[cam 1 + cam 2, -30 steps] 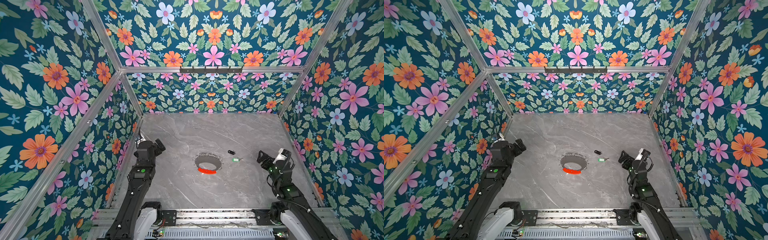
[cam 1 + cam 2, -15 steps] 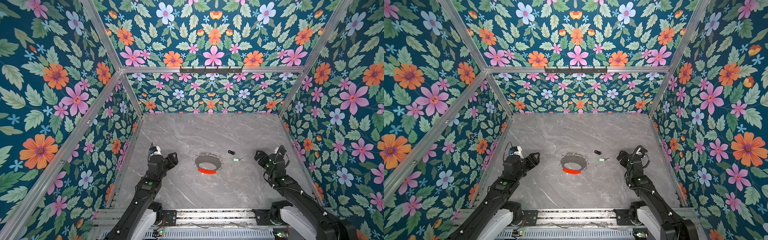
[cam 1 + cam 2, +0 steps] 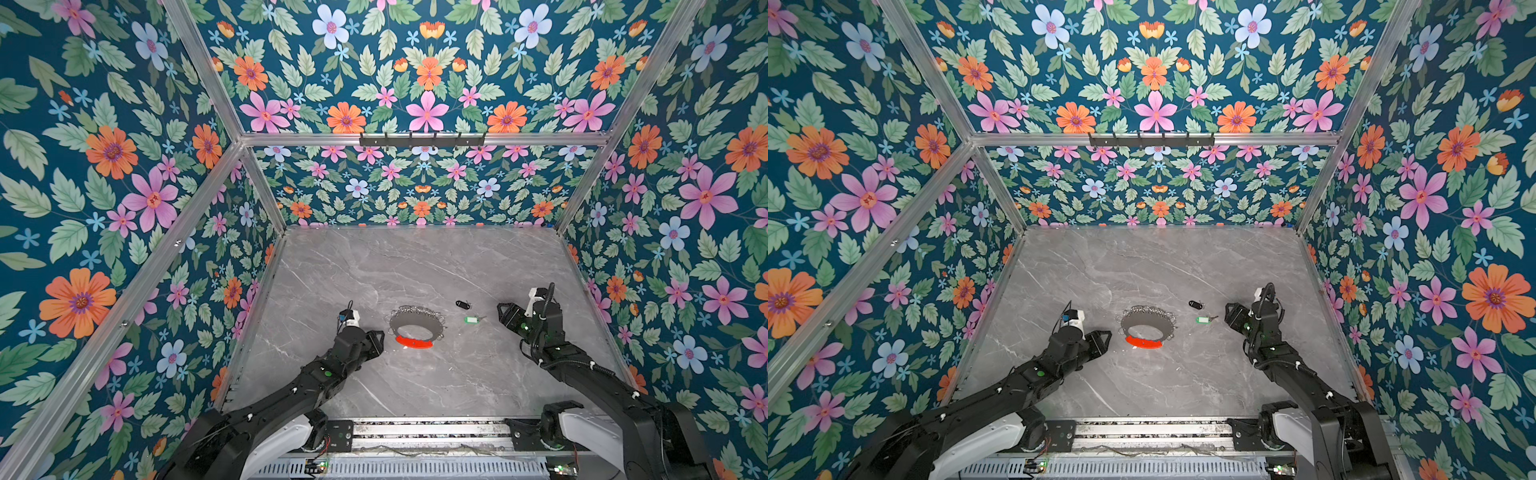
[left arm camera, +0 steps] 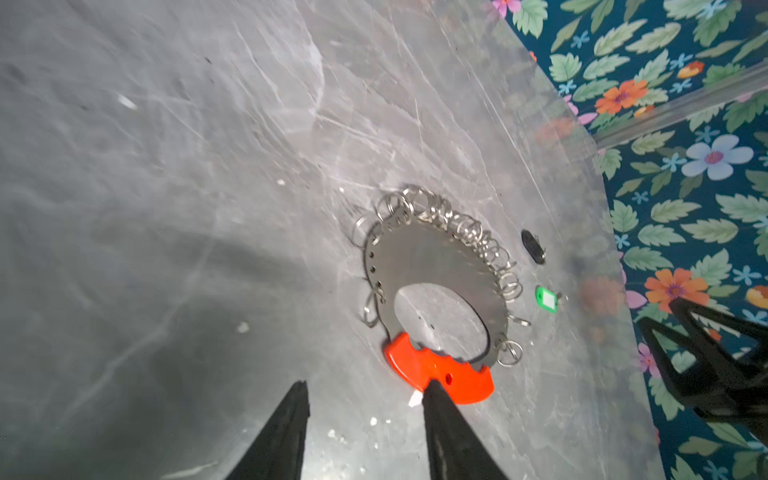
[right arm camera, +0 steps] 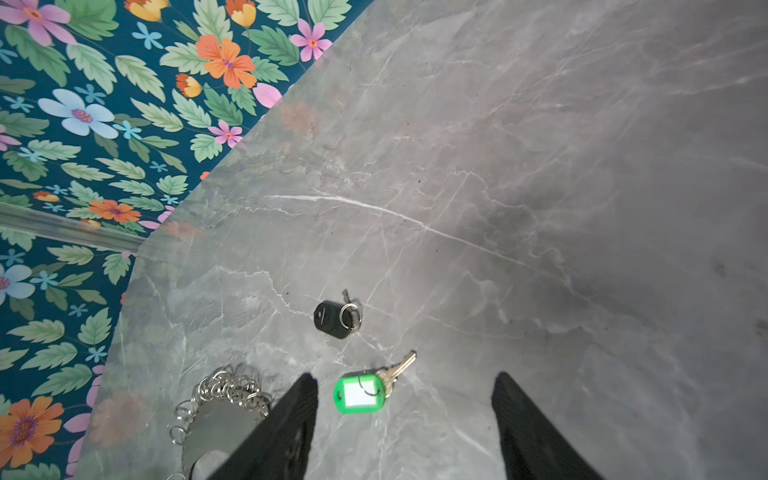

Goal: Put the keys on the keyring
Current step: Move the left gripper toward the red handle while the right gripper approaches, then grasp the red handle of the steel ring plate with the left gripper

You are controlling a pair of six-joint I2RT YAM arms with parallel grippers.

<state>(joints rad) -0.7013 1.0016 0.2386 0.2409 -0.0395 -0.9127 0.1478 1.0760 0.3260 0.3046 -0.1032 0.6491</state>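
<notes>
Keyring [image 3: 415,319] flat on grey tabletop [image 3: 415,266]; nothing gripped.
Both top views: keyring at lower centre, left gripper [image 3: 377,341] just left of it; black-fob key [image 3: 462,304] and green-tag key [image 3: 471,319] lie right of it, apart from it, with right gripper [image 3: 502,313] near them. Left wrist: jaws apart, empty; one fingertip [image 4: 436,407] overlaps the red arc [image 4: 465,384], contact cannot be told. Right wrist: jaws wide apart, empty; green-tag key [image 5: 357,394] lies between the fingers, black-fob key [image 5: 332,319] beyond.

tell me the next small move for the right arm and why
Probably lower the right tool onto the green-tagged key: the key lies loose on the table, roughly lined up between the jaws, which stand apart, and the tool holds nothing yet.
</notes>
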